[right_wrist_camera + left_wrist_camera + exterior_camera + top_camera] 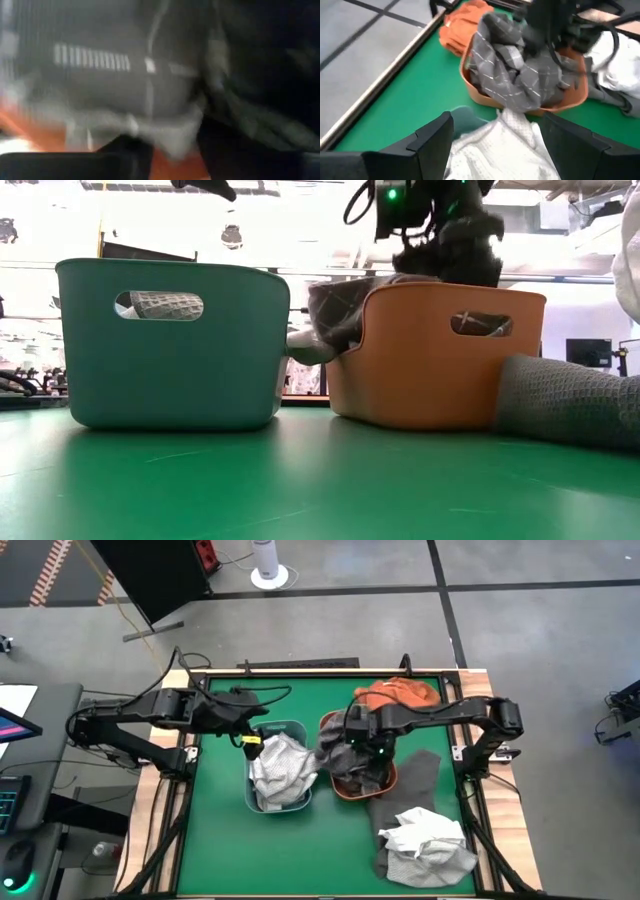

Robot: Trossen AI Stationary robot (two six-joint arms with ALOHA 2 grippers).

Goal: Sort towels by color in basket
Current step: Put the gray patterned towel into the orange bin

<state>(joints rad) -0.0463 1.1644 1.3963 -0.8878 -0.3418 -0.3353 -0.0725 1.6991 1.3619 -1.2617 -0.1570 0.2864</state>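
Two dark arms work over a green table [215, 830] where two small baskets stand side by side, just apart. The right gripper [362, 745] hangs over the orange basket [430, 360], down among the folds of a dark grey checked towel [520, 75] that fills the basket and spills over the rim facing the teal basket [170, 345]; whether its fingers are parted or closed on the cloth cannot be told (the wrist view there is mostly grey cloth, close up). The left gripper [495, 145] hovers above the teal basket with its fingers spread wide and nothing between them, directly over the white towel [280, 768] heaped inside. A rust-orange towel [400, 693] lies on the table beside the orange basket, at the far edge. On the basket's other side a plain grey towel [410, 785] lies flat on the table, with a crumpled white cloth [425, 840] resting on its near end.
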